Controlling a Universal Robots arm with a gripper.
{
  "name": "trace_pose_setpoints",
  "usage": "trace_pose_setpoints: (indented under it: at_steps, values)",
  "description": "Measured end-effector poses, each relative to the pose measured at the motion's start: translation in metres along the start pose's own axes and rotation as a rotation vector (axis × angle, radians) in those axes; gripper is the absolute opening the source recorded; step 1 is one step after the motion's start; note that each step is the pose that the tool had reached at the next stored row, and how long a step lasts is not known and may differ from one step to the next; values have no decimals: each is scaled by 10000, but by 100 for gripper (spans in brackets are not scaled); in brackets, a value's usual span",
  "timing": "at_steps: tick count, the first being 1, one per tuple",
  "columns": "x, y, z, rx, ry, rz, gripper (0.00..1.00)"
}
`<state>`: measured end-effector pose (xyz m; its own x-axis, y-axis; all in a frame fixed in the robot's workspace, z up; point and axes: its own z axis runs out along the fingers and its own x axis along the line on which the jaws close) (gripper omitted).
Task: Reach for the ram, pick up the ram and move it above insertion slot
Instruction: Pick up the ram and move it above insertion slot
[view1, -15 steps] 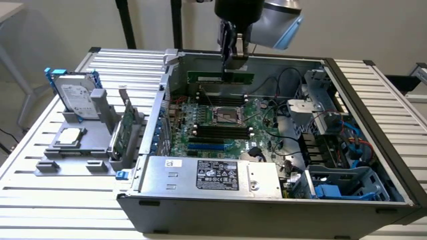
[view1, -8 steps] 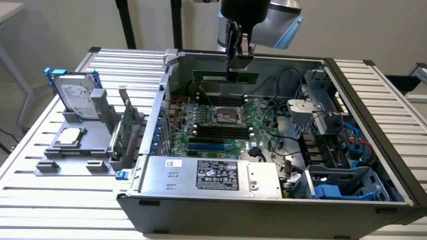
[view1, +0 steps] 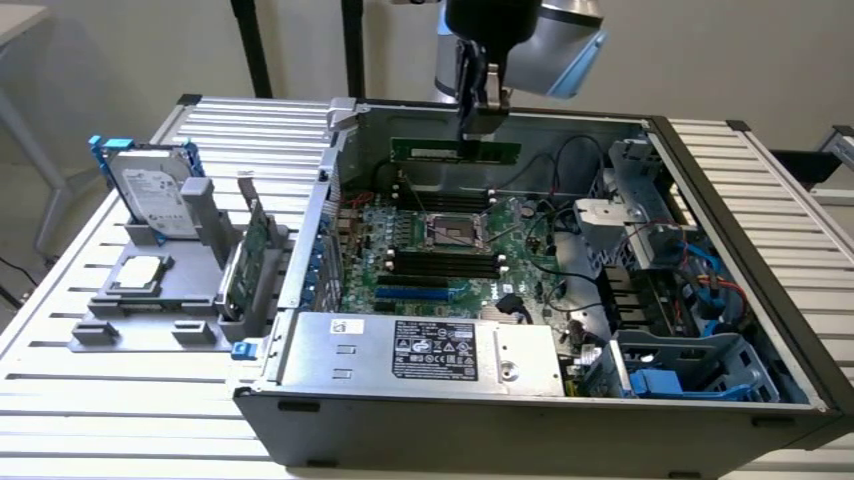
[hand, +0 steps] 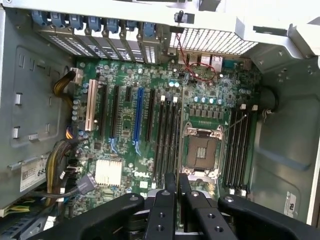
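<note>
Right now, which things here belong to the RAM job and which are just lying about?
In the job:
- ram, gripped by the hand
- memory slots on the motherboard
- open computer case

Lying about:
- hard drive in the grey holder
- expansion card standing in that holder
- CPU chip on the holder

From the exterior view you look down at an angle on the open grey computer case (view1: 561, 400) from its side, fairly near. Your wrist view looks straight down, closer, onto the same green motherboard (view1: 441, 250) (hand: 150, 130) both views share.
</note>
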<state>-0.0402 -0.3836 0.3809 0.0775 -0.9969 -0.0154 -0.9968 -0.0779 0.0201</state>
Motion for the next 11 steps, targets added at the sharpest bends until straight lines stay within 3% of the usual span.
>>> trace_pose_setpoints:
  at_steps: [1, 2, 11]
  values:
    - [-9, -1, 1, 63, 5, 7, 14]
    - [-12, -1, 1, 74, 6, 11, 14]
    - [-13, -1, 1, 75, 6, 13, 14]
